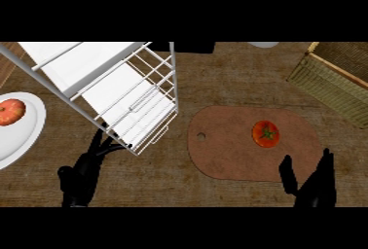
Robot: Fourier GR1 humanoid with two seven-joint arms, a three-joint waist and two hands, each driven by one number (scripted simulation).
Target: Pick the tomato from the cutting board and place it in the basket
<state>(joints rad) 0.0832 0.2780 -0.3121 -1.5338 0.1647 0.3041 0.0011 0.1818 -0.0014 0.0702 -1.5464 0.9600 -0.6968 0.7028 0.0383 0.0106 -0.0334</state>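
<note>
At nine o'clock a white plate point(18, 133) is running off the edge, carrying a reddish apple point(10, 112). A white wire rack point(137, 92) is slanting across, covering the fingertips of the left hand point(81, 177), which is hanging open at seven o'clock, holding nothing. The smooth, round tomato point(266, 133) is sitting on the oval brown cutting board point(230, 155). At five o'clock the right hand point(310, 180) is hovering over the board's edge, fingers straight, empty. At two o'clock the woven basket point(334, 80) is getting cropped.
</note>
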